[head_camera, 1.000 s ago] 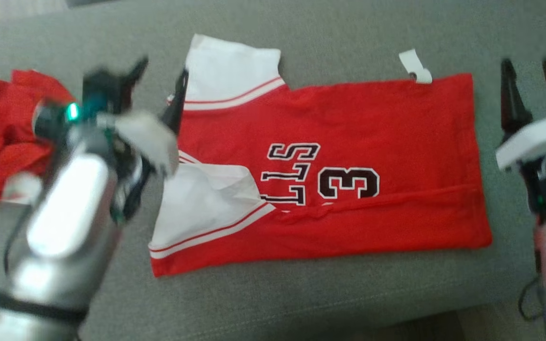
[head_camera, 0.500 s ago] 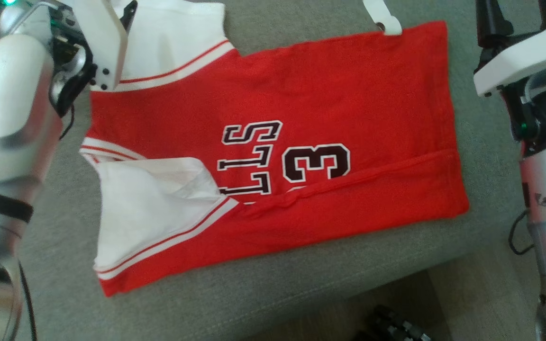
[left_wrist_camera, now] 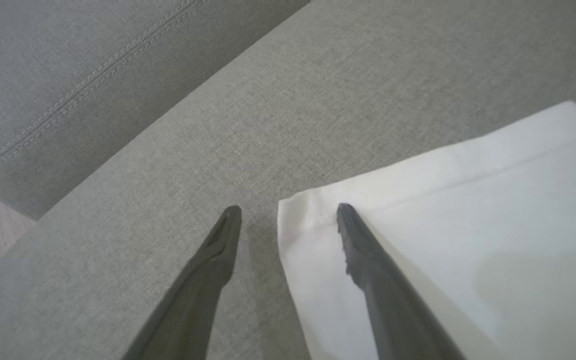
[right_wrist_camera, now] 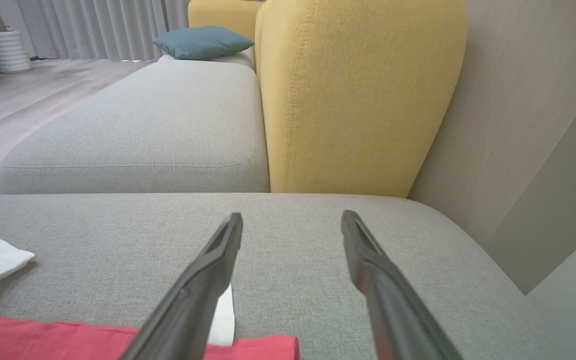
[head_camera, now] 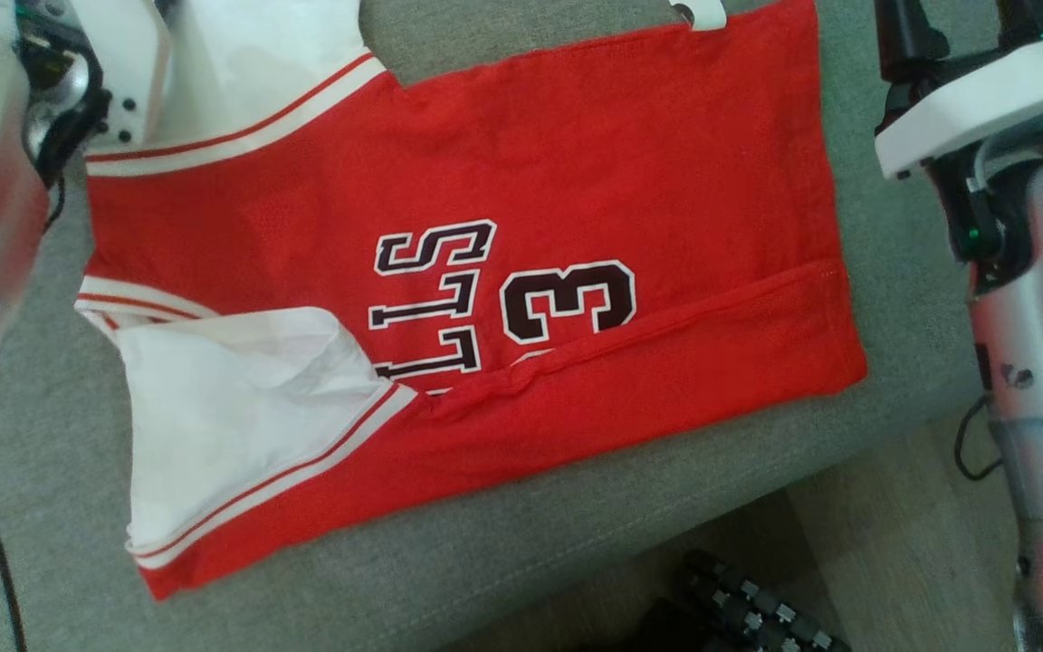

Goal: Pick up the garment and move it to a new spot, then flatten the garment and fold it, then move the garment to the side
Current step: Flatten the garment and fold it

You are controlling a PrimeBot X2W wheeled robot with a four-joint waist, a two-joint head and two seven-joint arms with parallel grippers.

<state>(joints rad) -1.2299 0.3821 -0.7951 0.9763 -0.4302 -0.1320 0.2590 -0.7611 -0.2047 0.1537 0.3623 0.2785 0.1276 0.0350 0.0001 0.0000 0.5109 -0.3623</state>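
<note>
Head view: red jersey [head_camera: 576,163] flat on grey sofa [head_camera: 349,589]; left gripper [left_wrist_camera: 288,209] (jaws apart) at its white sleeve [left_wrist_camera: 443,225], right gripper [right_wrist_camera: 292,217] likewise spread.

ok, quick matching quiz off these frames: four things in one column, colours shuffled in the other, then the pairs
Things:
1. jersey body
2. sleeve
3. backrest
4. pillow

Colours:
A. teal
B. white
C. red
D. yellow

Pairs: 1-C, 2-B, 3-D, 4-A
</note>
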